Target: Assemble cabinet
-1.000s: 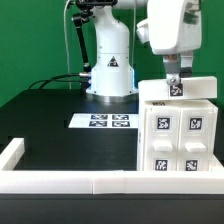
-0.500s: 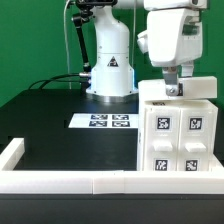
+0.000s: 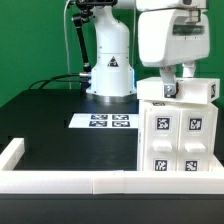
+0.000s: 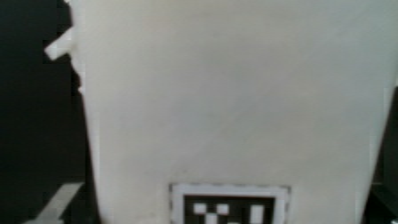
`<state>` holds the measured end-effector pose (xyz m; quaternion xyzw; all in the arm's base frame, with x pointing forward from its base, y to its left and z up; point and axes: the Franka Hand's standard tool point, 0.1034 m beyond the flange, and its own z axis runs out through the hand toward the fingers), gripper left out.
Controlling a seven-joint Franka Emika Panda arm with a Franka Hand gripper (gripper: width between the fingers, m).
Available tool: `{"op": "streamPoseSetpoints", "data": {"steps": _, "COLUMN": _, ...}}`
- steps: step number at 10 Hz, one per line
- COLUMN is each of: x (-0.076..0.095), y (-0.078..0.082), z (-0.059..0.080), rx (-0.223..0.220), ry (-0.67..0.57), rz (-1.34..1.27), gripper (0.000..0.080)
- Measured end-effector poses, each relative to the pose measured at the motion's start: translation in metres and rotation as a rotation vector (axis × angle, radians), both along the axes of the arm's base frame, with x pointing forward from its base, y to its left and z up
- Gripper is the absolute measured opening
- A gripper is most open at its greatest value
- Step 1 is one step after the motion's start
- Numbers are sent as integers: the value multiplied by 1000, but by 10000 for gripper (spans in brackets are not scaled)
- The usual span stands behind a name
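The cabinet (image 3: 178, 140), a large white box with black-and-white tags on its front, stands at the exterior view's right. A white top piece (image 3: 195, 92) lies across its top. My gripper (image 3: 168, 90) reaches down onto that piece near its middle and looks shut on it. In the wrist view a white panel surface (image 4: 231, 100) fills nearly the whole picture, with one tag (image 4: 235, 207) on it. My fingertips show at the lower left and right edges.
The marker board (image 3: 103, 122) lies on the black table ahead of the robot base (image 3: 110, 70). A low white rail (image 3: 70, 181) runs along the near edge and up the left side. Cables hang behind the base.
My gripper has moved down a little over the cabinet. The white top piece still reaches the cabinet's left edge.
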<state>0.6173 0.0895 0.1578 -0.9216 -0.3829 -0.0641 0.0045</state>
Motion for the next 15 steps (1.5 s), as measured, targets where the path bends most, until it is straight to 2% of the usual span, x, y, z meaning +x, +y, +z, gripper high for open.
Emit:
{"op": "streamPoseSetpoints", "data": {"steps": 5, "x": 1, "y": -4, "z": -2, "rx": 88, "ry": -7, "rz": -586, "gripper": 560}}
{"op": "streamPoseSetpoints", "data": {"steps": 11, "x": 1, "y": -5, "z": -2, "rx": 134, "ry": 16, "rz": -916, "gripper": 561}}
{"op": "streamPoseSetpoints", "data": {"steps": 15, "x": -3, "y": -7, "z": -3, "rx": 246, "ry": 46, "rz": -1445, "gripper": 561}}
